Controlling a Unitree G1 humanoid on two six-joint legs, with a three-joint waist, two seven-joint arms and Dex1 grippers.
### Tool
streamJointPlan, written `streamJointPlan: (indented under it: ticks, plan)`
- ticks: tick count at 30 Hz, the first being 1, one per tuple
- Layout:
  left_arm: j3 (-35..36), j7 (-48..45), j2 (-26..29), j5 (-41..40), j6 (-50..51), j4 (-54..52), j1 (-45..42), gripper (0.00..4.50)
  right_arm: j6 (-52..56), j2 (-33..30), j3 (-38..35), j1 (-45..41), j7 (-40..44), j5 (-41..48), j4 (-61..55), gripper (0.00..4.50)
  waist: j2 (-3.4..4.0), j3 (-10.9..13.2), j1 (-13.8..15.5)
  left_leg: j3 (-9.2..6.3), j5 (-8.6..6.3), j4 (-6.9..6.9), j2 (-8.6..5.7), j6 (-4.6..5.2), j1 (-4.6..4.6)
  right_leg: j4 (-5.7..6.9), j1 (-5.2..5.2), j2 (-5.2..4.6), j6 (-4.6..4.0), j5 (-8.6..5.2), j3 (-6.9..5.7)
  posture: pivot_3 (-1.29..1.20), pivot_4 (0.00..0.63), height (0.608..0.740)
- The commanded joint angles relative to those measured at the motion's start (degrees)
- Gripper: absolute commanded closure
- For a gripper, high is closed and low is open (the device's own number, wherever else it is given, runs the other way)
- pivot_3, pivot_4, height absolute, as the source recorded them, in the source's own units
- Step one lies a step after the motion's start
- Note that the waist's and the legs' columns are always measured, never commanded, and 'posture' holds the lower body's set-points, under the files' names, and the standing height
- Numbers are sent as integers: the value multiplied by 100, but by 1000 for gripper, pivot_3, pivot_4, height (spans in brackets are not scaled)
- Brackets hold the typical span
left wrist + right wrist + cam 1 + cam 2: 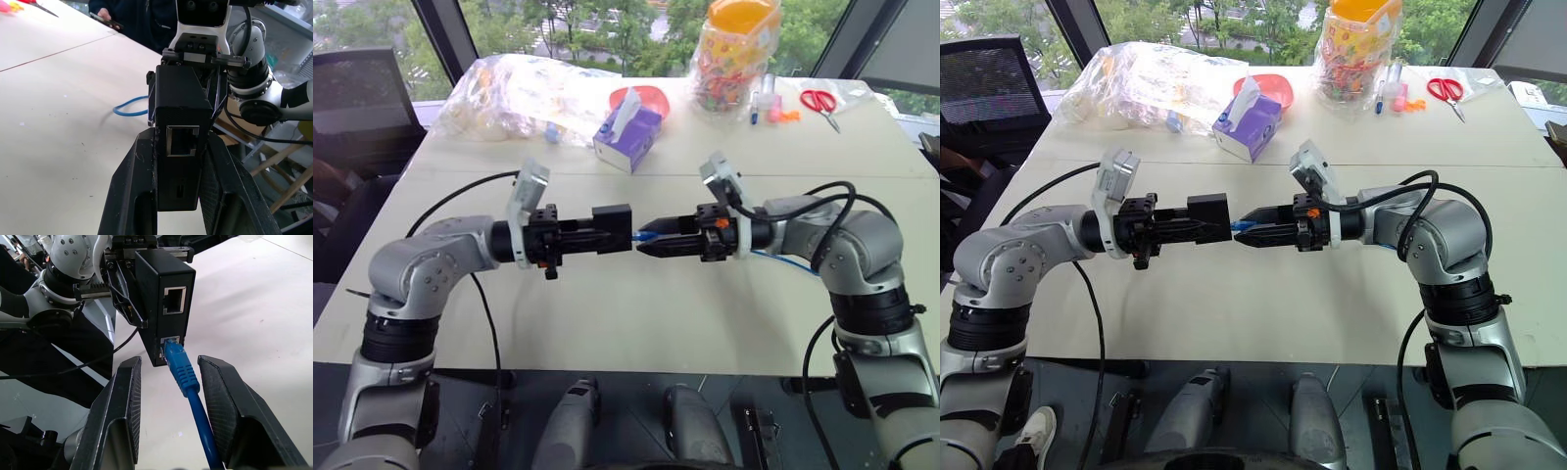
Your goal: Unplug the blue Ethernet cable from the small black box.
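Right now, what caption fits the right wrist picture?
Blue Ethernet cable plugged into the small black box, between the open right gripper fingers.

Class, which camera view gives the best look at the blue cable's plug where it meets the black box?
The right wrist view: the blue Ethernet cable sits plugged into the small black box between the open fingers. The eye views give a small blue glimpse at the box; the left wrist view shows a cable loop on the table behind it.

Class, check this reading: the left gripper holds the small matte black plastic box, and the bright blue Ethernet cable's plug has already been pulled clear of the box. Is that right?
Not quite. The left gripper does hold the small matte black plastic box, but the bright blue Ethernet cable is still plugged into the box's lower socket, between the right gripper's open fingers. The right wrist view shows it.
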Motion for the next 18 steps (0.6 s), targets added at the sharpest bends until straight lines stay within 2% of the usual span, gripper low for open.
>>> streamJointPlan:
  ticks: [1, 8, 9, 10, 12, 18]
  plan:
    - [23, -74, 55, -20, -105, -187, -27, 3995, -40, -22, -98, -179, 19, 113, -60, 2617, 0, 0, 0, 0, 0, 0, 0, 0, 0, 0, 0, 0, 0, 0, 0, 0, 150, 728]
    - [-2, -102, 65, 33, -149, -174, -29, 3995, -58, -24, -59, -196, 28, 86, -64, 2617, 0, 0, -2, 0, 0, 0, 0, 0, 0, 0, 0, 0, 0, 0, 0, 0, 150, 728]
    - [-6, -109, 68, 41, -154, -172, -30, 3995, -60, -22, -55, -198, 27, 83, -65, 3162, 0, 0, -2, 0, 0, 0, 0, 0, 0, 0, 0, 0, 0, 0, 0, 0, 150, 728]
    - [-7, -115, 68, 50, -156, -171, -30, 3995, -60, -22, -52, -198, 26, 82, -67, 3427, 0, 0, -2, 0, 0, 0, 0, 0, 0, 0, 0, 0, 0, 0, 0, 0, 150, 728]
    - [-11, -125, 62, 68, -157, -170, -33, 3995, -65, -25, -48, -197, 32, 77, -66, 4425, 0, 0, -2, 0, 0, 0, 0, 0, 0, 0, 0, 0, 0, 0, 0, 0, 150, 728]
    - [-15, -133, 43, 97, -174, -165, -44, 3995, -88, -30, -11, -183, 47, 45, -79, 4470, 0, 0, -1, 0, 0, 0, 0, 0, -1, -1, -1, 0, 0, 0, 0, 0, 150, 728]
